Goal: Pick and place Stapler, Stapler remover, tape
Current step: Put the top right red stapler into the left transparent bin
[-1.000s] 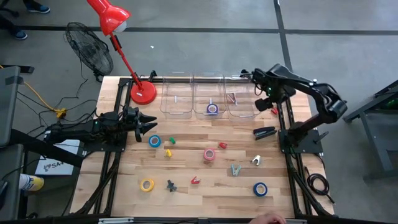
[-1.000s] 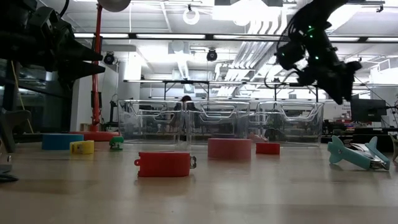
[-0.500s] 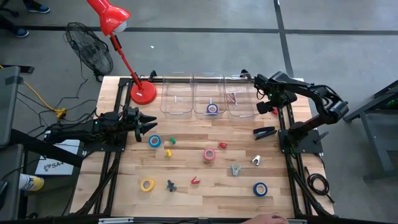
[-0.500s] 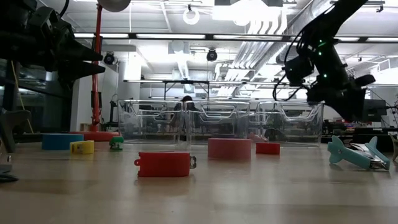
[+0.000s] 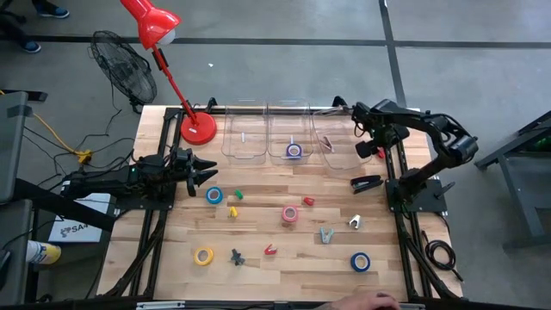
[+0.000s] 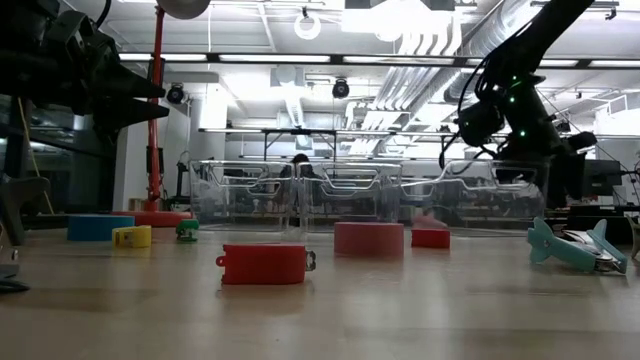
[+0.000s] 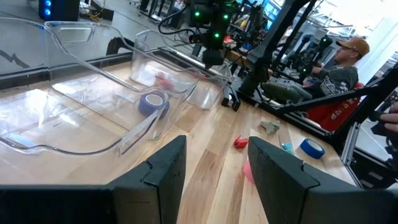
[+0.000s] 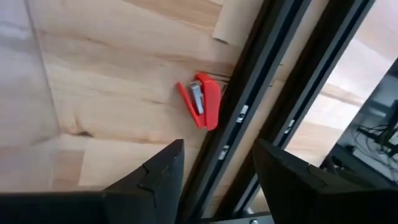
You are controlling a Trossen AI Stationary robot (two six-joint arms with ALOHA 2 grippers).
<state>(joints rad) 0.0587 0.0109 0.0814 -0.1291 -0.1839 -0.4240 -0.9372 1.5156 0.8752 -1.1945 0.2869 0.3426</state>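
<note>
A small red stapler [image 8: 202, 102] lies flat on the wood at the table's right edge, against the black frame rail [image 8: 249, 118]. My right gripper [image 8: 217, 180] hangs open above it, pointing steeply down; in the high view the right gripper [image 5: 368, 143] is just left of the red stapler [image 5: 380, 153]. A black stapler [image 5: 366, 182] lies nearer. Loose tape rolls lie about: blue [image 5: 213, 195], pink [image 5: 290, 214], yellow [image 5: 203, 256], blue [image 5: 360, 262]. A purple roll [image 5: 294, 151] sits in the middle bin. My left gripper [image 5: 205, 170] waits open and level at the left.
Three clear bins [image 5: 244, 138] [image 5: 290, 129] [image 5: 334, 138] stand in a row at the far edge. A red lamp's base [image 5: 198, 127] is left of them. Several small stapler removers lie mid-table, such as a green one [image 5: 238, 195] and a grey one [image 5: 326, 234].
My right gripper has come down from above the right bin's far corner toward the red stapler at the table's right edge. The right bin has shifted and turned; nothing else on the table has moved.
</note>
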